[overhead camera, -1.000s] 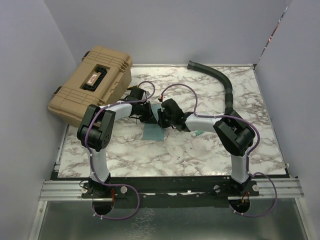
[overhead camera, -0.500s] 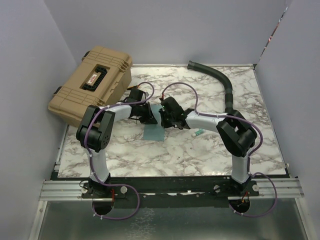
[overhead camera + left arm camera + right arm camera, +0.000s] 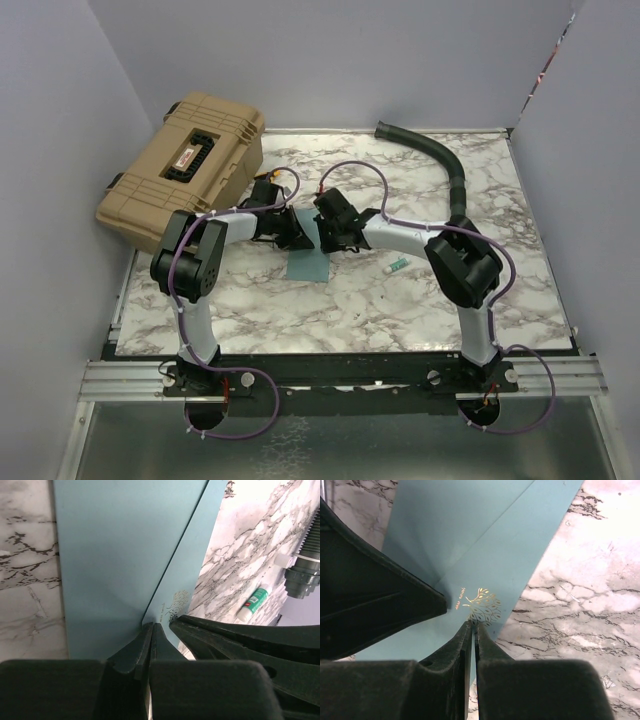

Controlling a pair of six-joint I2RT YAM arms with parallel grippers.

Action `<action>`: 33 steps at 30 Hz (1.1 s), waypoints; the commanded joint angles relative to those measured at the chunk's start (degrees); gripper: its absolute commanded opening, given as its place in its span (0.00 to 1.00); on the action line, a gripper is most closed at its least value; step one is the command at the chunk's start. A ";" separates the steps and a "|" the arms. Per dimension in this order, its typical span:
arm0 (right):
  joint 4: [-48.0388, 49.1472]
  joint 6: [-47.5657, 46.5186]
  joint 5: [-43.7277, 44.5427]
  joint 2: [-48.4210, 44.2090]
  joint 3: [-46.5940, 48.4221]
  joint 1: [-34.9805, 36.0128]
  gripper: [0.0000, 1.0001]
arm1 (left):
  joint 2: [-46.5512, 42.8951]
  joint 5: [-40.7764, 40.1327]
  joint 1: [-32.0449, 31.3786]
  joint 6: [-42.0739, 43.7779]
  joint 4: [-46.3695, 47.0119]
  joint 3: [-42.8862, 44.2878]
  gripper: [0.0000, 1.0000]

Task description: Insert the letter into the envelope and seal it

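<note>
At 9 o'clock from the centre of the marble table (image 3: pixel 500 300) lies the envelope (image 3: pixel 305 264), flap folded down. The left gripper (image 3: pixel 152 626) and right gripper (image 3: pixel 471 625), each with fingers pressed together, set their tips on the flap beside its gold emblem (image 3: pixel 481 605). The letter is not visible and is presumably inside. Sealing appears under way: press straight down, then stroke outward along the flap edges, toward 1 o'clock in each wrist view, without dragging the envelope.

envelope (image 3: pixel 115 555): teal, on the marble table (image 3: pixel 25 580)
left gripper (image 3: pixel 151 630): closed, pressing on the envelope's flap
tube (image 3: pixel 253 604): green and white, right of envelope
</note>
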 commanded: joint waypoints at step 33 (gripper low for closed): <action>0.38 -10.86 -6.68 2.81 -7.06 6.03 0.15 | 2.77 -2.77 1.85 -2.71 -0.21 -9.20 0.00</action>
